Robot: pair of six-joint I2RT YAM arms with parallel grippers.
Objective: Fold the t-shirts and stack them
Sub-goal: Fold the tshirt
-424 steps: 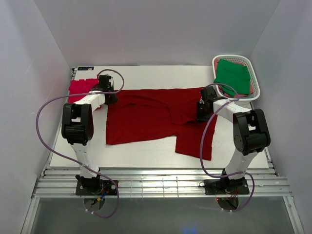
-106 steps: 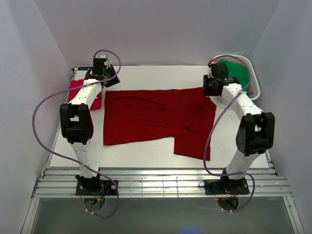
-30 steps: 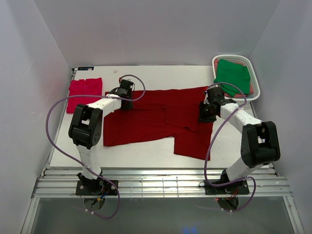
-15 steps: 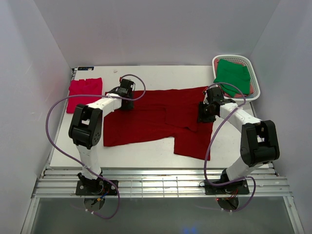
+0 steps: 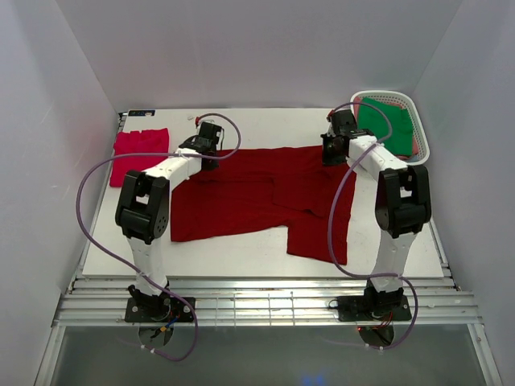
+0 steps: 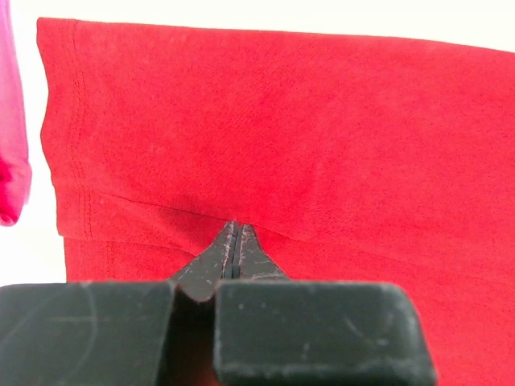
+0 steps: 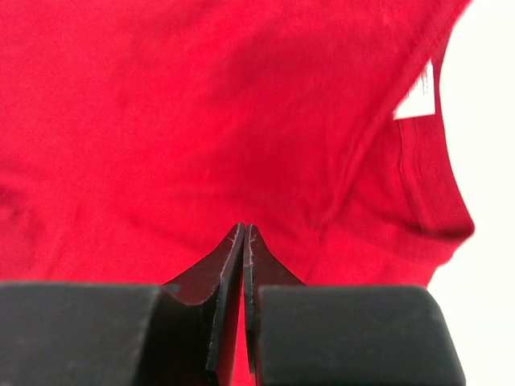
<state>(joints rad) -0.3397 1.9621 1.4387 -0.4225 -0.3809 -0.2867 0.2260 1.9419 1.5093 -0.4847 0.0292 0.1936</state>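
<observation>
The large dark red t-shirt (image 5: 257, 193) lies spread flat across the middle of the table. My left gripper (image 5: 211, 153) is shut, its tips just above the shirt's back left part beside a crease (image 6: 234, 229). My right gripper (image 5: 332, 153) is shut, its tips above the shirt's back right part (image 7: 244, 229), near the collar (image 7: 426, 185) and a white label (image 7: 417, 100). No cloth shows between either pair of jaws. The pinkish-red t-shirt (image 5: 141, 153) lies folded at the back left; its edge also shows in the left wrist view (image 6: 12, 121). The green t-shirt (image 5: 385, 121) lies in the basket.
A white slotted basket (image 5: 422, 149) stands at the back right corner, just right of my right gripper. White walls close in the table on three sides. Purple cables loop from both arms. Bare table (image 5: 241, 249) shows in front of the shirt.
The right gripper has moved toward the back of the table over the dark red shirt. It moved up to the shirt's back right corner by the basket.
</observation>
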